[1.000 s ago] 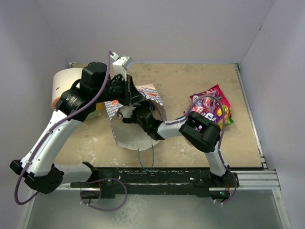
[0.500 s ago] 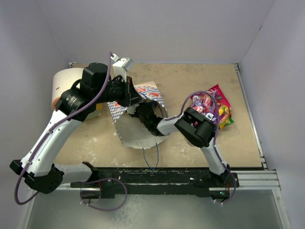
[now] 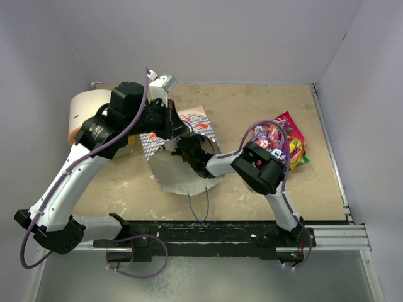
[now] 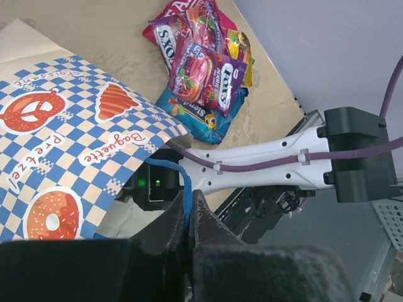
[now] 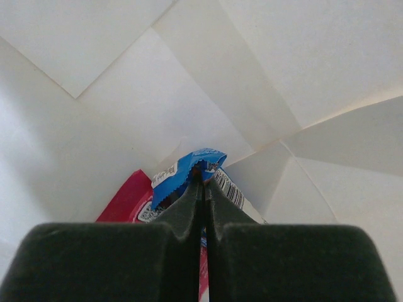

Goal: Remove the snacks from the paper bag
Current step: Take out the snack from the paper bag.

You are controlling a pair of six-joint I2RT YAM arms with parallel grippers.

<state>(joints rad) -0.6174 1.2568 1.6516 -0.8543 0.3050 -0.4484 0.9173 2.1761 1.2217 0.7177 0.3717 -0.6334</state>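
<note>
The paper bag (image 3: 192, 121) lies near the middle of the table (image 3: 252, 107), its mouth facing the arms and its cream-white inside (image 3: 173, 179) showing from above. The outside is matte paper in blue-and-white check; the left wrist view (image 4: 69, 145) alone shows printed pastries and the words "Pretzel" and "Baguette". In that view the left gripper (image 4: 187, 204) has its dark fingers pressed together on the thin blue cord handle (image 4: 182, 182) at the bag's upper lip. The right gripper (image 3: 182, 148) reaches into the mouth, where the top view hides its tip. Its own camera shows creased, folded white paper walls and the two fingers pinched on the serrated edge (image 5: 203, 179) of a glossy blue packet (image 5: 182, 173). A red packet (image 5: 129, 201) lies just beside that one at the bag's bottom. Well apart to the right, a heap of snacks (image 3: 283, 138) rests on the table, crinkly foil in pink-red, purple, blue and yellow-green (image 4: 201, 69). A white-and-orange cylinder (image 3: 85, 113) stands at the far left.
</note>
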